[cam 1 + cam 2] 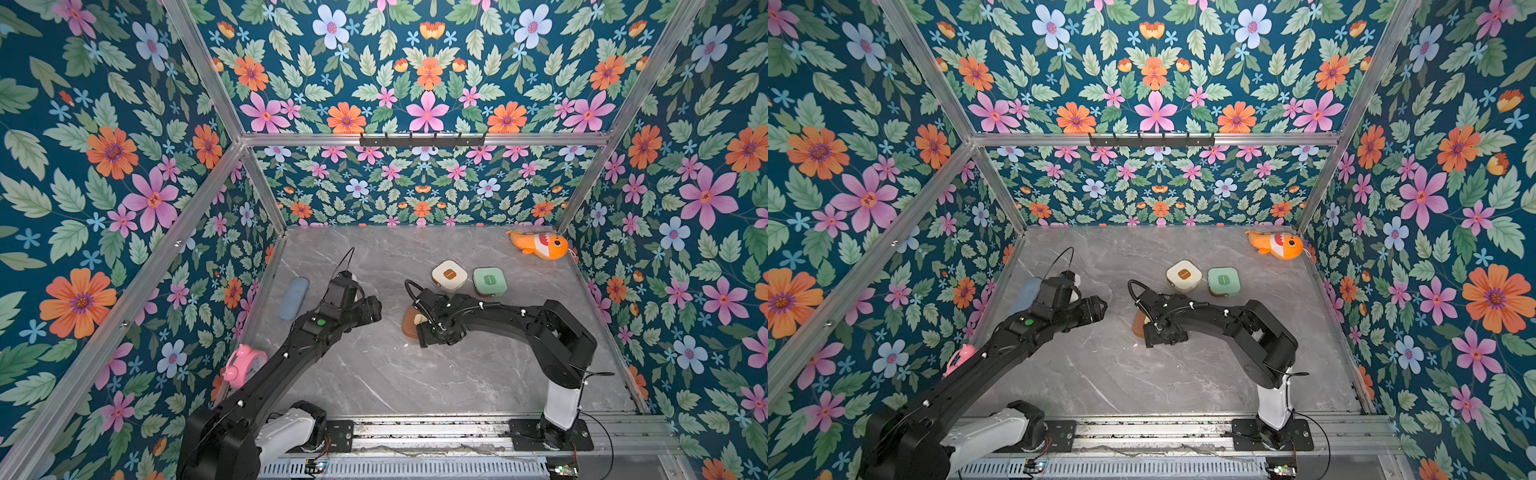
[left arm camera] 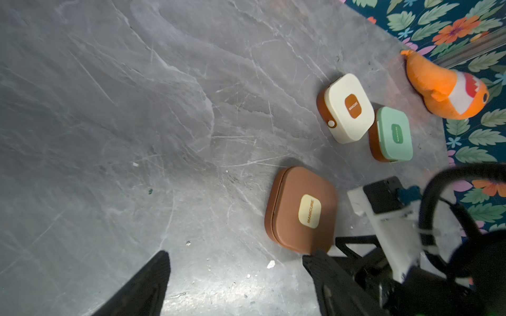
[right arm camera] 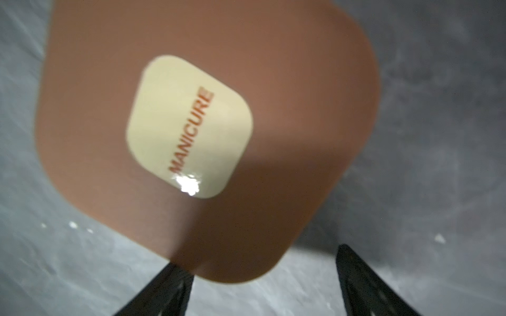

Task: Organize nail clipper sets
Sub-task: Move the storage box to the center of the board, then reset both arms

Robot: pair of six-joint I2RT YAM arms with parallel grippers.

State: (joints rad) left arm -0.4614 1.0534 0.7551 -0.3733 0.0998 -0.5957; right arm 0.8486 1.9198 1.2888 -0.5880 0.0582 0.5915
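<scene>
**Two grippers open, brown case flat on the table**

Left arm (image 1: 282, 361): comes up from the near-left base and runs diagonally toward mid-table. The wrist is bent so the left gripper (image 2: 236, 254) hangs above the surface, aimed across at the brown case (image 2: 301, 210). Its fingers stand wide apart with only bare table (image 1: 374, 374) between them, so it holds nothing.

Right arm (image 1: 498, 311): rises from the near-right base, folds at the elbow, and the forearm reaches left toward centre. The wrist tips down, so the right gripper (image 3: 258, 257) sits right over the brown case. Its jaws are spread wide. One finger (image 3: 356, 273) is clear of the case. The other meets the case's nearest corner in the wrist view, and I can't tell whether it touches. No clamp on it.

Cases:
- The brown case is lid-shut and flat near mid-table. Its cream "MANICURE" label (image 3: 189, 125) faces up. In both top views the right wrist half covers it.
- The cream case (image 1: 449, 276) is closed and sits farther back.
- The mint green case (image 1: 489, 281) is closed, just beside the cream case on its right. A narrow gap shows between them.

No loose clippers or tools visible.

Other items:
- Orange plush fish (image 1: 540, 245) in the far-right corner.
- Pale blue oblong case (image 1: 294, 297) along the left wall.
- Pink alarm clock (image 1: 243, 365) at the near-left edge, partly behind the left arm.
</scene>
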